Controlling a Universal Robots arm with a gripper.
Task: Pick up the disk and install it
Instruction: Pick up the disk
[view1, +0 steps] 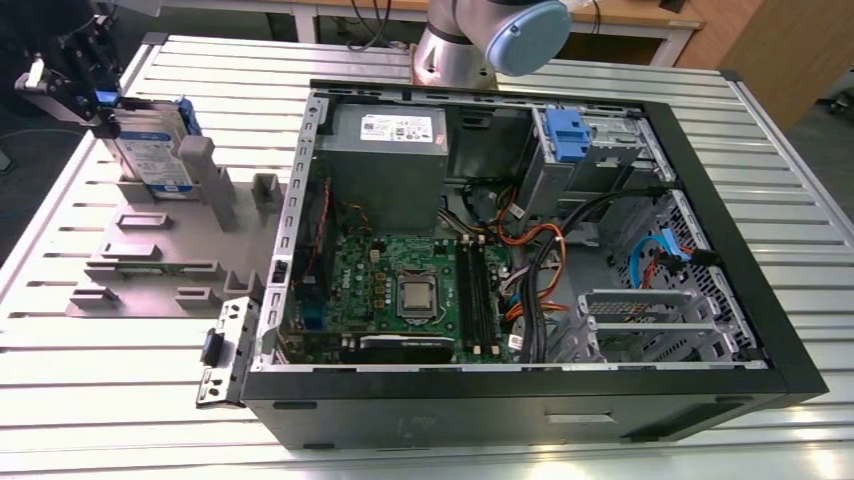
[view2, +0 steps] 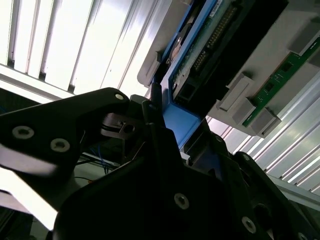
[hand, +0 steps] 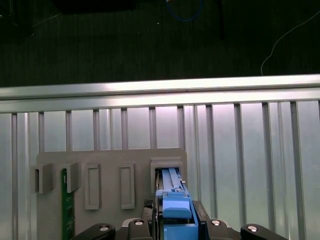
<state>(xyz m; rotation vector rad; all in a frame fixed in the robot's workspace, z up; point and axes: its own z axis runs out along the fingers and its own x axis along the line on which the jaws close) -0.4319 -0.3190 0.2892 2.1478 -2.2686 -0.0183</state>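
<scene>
Pick-up step: the pincer (hand: 177, 226) grips the disk (view1: 151, 150), upright in a grey rack (view1: 147, 245), so lifting calls for a straight pull.

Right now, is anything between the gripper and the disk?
Nothing visible does. The gripper is right at the upper end of the disk, at the exterior view's left. The disk stands upright in the grey fixture.

We logged the holder (view1: 147, 250) on the table (view1: 107, 390), at the exterior view's left of the computer case (view1: 727, 250). The disk (view1: 147, 150) stood upright in the holder's far slot, with the gripper (view1: 110, 108) clamped over its top edge. Inside the case, the metal box (view1: 387, 165) sat at the far end toward the exterior view's left and the cage (view1: 614, 150) toward its right.
</scene>
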